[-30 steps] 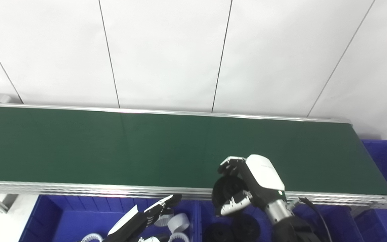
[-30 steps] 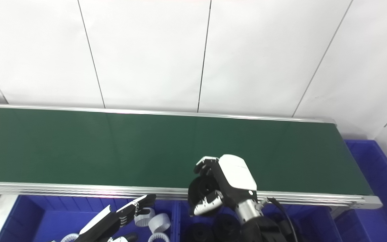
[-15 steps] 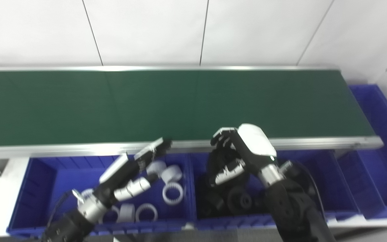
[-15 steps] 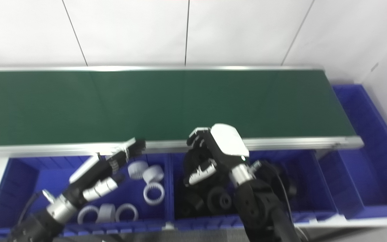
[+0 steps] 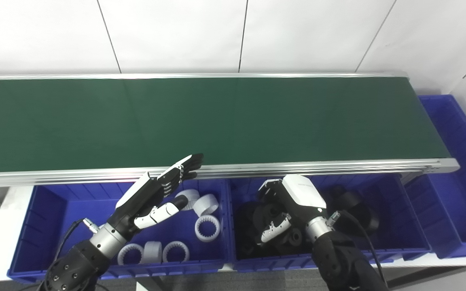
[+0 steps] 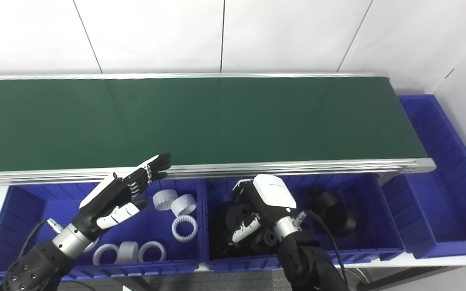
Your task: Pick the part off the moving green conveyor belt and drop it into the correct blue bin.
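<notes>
— So, nearest us, what are the hands doing?

— Right hand [image 5: 287, 206] sits low inside the middle bin [image 5: 403, 226], its fingers curled around a black wheel [image 5: 268, 214]. That wheel is down among the other black wheels [image 5: 354, 206] heaped in the same bin, so it is hard to say whether it rests on them or hangs just above.

— And the left one?

— Left hand [image 5: 156, 192] holds nothing. Its fingers are stretched out and close together, hovering over the left bin [image 5: 51, 218], with the fingertips [image 5: 194, 158] reaching up to the near metal rail of the belt.

— What lies in that left bin?

— White toothed rings [image 5: 206, 228], some flat, some on edge, scattered across the floor of the bin.

— Further back?

— Green belt [image 5: 217, 117] runs across the whole width, framed by silver rails. At its right end a third blue bin [image 5: 463, 161] stands alongside. Behind everything is a white panelled wall [image 5: 176, 32].
</notes>
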You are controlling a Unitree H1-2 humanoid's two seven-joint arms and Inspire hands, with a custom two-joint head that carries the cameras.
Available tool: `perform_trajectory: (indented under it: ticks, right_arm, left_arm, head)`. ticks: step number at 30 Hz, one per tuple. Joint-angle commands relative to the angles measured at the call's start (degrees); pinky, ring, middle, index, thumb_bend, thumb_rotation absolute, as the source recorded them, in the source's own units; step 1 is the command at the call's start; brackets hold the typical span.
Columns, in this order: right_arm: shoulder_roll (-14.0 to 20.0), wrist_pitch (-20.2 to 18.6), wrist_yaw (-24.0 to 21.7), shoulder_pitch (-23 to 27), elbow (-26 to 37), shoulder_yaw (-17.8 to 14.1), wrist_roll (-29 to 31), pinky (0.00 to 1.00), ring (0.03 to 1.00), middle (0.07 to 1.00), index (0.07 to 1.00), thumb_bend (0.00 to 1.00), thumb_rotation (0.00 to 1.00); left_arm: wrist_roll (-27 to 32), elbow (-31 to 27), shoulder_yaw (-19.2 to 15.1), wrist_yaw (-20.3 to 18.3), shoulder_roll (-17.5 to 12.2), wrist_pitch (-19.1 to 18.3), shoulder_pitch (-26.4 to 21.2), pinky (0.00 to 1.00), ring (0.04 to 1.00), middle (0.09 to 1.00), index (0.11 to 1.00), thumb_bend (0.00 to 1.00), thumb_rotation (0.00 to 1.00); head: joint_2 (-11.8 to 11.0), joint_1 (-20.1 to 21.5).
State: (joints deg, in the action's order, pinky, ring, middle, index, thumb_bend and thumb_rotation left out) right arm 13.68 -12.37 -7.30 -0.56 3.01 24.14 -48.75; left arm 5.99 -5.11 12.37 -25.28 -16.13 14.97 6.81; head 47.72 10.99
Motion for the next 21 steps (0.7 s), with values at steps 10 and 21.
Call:
perform_trajectory:
  ticks: [10,21]
  right_arm:
    - [-0.8,2.0,2.0,1.3,2.6,0.3,-0.4,0.72,0.811,0.830,0.831,0.78,0.27]
    - [-2.8,8.5,5.8,-4.2,9.0,-2.6,10.6,0.68,0.756,0.789,0.788,0.55,0.42]
  left_arm:
    - [0.3,-1.1,-0.2,-0.3,-0.4,1.7,-0.5,0.92,0.958,0.964,0.945,0.34,0.75]
    - [-0.5,1.4,0.0,-0.4,-0.1,4.4,0.5,0.92,0.958,0.965,0.947,0.33,0.76]
  head:
    - [-0.4,0.1]
    - [-6.2,0.5]
